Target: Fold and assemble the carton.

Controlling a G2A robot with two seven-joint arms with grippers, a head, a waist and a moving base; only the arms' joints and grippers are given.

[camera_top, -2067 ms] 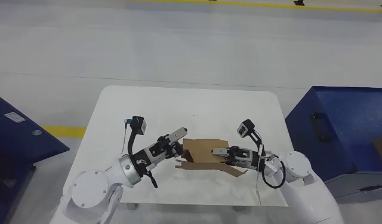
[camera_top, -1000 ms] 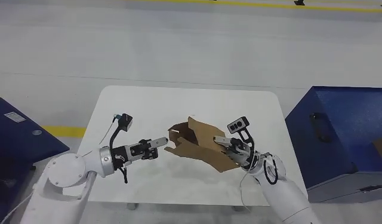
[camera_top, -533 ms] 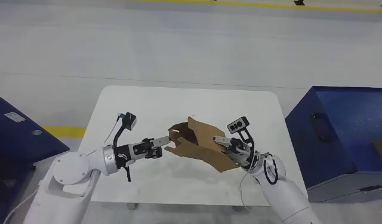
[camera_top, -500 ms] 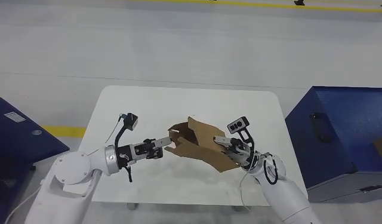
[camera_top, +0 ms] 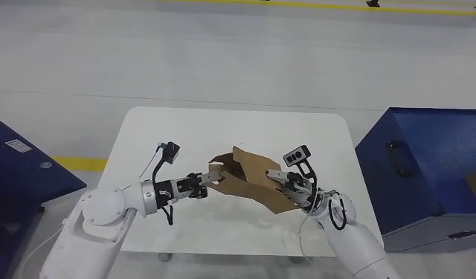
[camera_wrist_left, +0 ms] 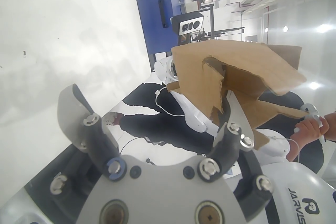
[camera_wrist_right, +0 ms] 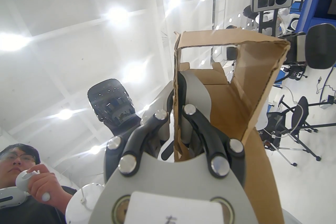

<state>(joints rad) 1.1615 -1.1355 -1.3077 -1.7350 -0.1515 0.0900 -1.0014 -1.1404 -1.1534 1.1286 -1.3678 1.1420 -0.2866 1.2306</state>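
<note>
Since half a second ago the left gripper point(camera_top: 211, 179) has slid in from the lower left toward the carton point(camera_top: 251, 176). The carton and the right gripper point(camera_top: 285, 193) have kept their place.

In the top view, a white table point(camera_top: 149, 130) fills the lower middle of the frame on a pale grey floor point(camera_top: 223, 56), with a yellow line point(camera_top: 223, 0) along the top edge. The carton hangs tilted at lower centre, half opened into a sleeve, well in from the table's left, right and far edges. I cannot tell whether its lowest corner touches the tabletop.

The right gripper is clamped on one carton wall, a finger on each side. The left gripper is spread wide: one finger point(camera_wrist_left: 236, 114) lies against a ragged flap edge, the other stands apart.

A blue bin point(camera_top: 416, 167) stands just beside the table's right edge, and another blue bin point(camera_top: 22, 175) sits at the lower left.
</note>
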